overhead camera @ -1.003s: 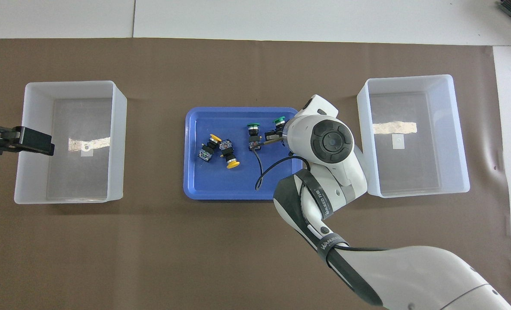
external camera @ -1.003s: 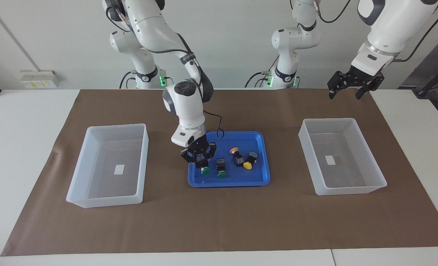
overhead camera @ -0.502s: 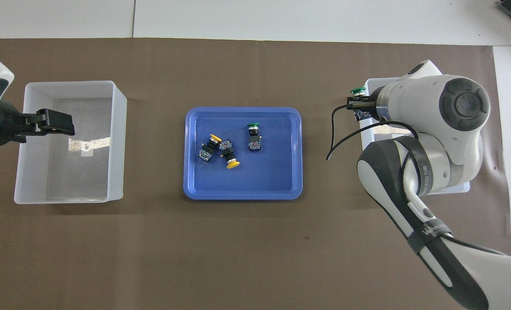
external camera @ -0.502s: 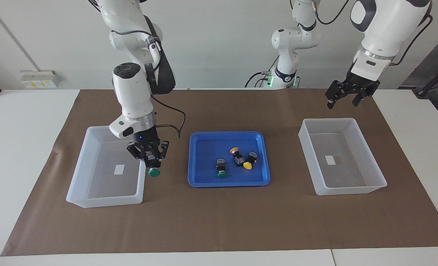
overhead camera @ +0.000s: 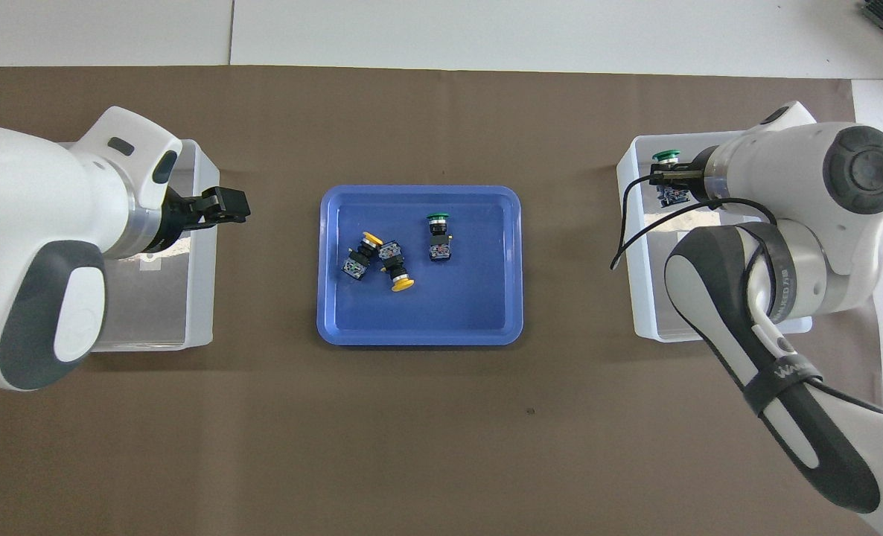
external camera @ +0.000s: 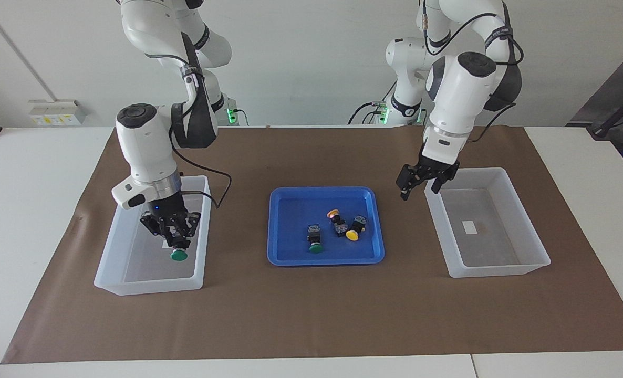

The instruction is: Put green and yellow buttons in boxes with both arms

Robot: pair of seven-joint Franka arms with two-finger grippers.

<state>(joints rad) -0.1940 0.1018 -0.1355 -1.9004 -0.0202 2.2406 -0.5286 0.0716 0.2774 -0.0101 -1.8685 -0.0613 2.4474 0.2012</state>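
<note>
My right gripper (external camera: 174,239) is shut on a green button (external camera: 178,255) and holds it low over the inside of the box (external camera: 148,283) at the right arm's end. The overhead view shows that gripper (overhead camera: 665,181), button (overhead camera: 665,155) and box (overhead camera: 635,260) too. My left gripper (external camera: 421,189) is open and empty. It hangs between the blue tray (external camera: 290,210) and the other box (external camera: 500,270), and also shows in the overhead view (overhead camera: 227,208). One green button (external camera: 315,241) and two yellow buttons (external camera: 335,220) (external camera: 354,231) lie in the tray.
The tray (overhead camera: 471,298) sits mid-table between the two boxes on a brown mat (external camera: 311,315). The box at the left arm's end (overhead camera: 144,313) holds only a white label. The right arm's black cable (overhead camera: 624,238) hangs beside its box.
My right gripper lifted a green button out of the tray and carried it over the box at its end. My left gripper came down and in toward the tray.
</note>
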